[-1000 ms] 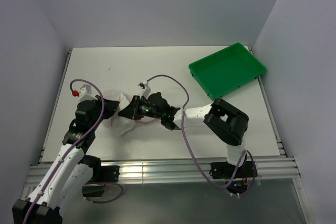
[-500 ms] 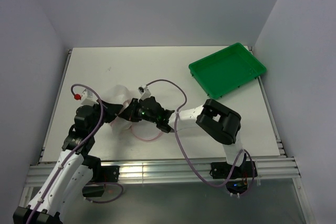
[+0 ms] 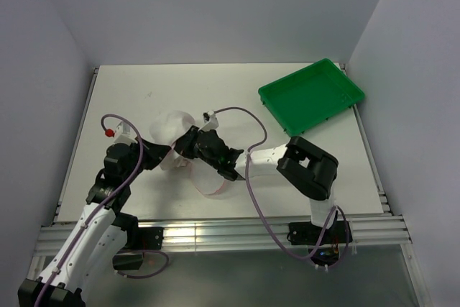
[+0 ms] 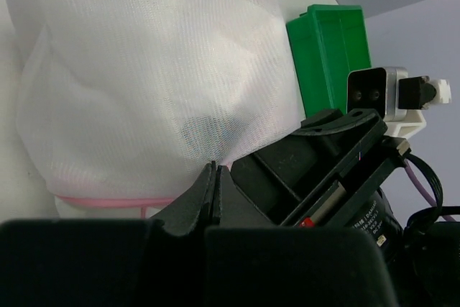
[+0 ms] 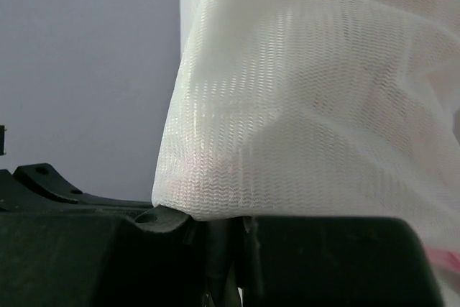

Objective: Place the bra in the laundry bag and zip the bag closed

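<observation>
1. Your left end effector (image 4: 213,181) is clenched, its two fingers pressed flat together. The mesh of the laundry bag (image 3: 171,126) is drawn down to a point right at their tips, so it is pinching the fabric near the pink zipper rim (image 4: 108,200).
2. Your right end effector (image 5: 224,235) is nearly closed on a fold of the same white mesh, which bunches out above its jaws.
3. The laundry bag sits between the two end effectors at the left centre of the worktop (image 3: 237,95), puffed up into a rounded shape. The left arm comes at it from the left and the right arm from the right.
4. A greyish patch shows through the mesh in the left wrist view (you cannot tell what it is).
5. A pink loop (image 3: 213,189) lies on the worktop just in front of the right end effector.
6. The green tray (image 3: 313,95) stands at the far right corner, well apart from the bag.
</observation>
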`<state>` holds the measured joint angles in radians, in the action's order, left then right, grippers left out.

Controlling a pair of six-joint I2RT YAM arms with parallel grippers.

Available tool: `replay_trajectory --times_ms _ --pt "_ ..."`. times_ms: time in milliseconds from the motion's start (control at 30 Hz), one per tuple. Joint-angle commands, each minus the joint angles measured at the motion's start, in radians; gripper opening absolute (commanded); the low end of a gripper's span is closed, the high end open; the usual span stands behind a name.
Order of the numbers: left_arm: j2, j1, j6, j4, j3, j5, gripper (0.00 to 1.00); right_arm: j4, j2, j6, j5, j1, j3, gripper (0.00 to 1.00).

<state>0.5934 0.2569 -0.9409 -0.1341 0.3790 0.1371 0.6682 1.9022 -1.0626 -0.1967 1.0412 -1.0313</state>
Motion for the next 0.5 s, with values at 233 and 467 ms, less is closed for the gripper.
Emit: replay_trajectory --times_ms 233,467 --pt "-0.003 0.004 -0.027 -0.009 0.032 0.056 0.00 -0.019 0.064 -0.008 -0.090 -0.038 -0.052 0.10" --pt "0.043 0.004 -0.064 0.071 0.050 0.067 0.00 -0.146 0.023 0.131 -0.037 -0.044 -0.079 0.62"
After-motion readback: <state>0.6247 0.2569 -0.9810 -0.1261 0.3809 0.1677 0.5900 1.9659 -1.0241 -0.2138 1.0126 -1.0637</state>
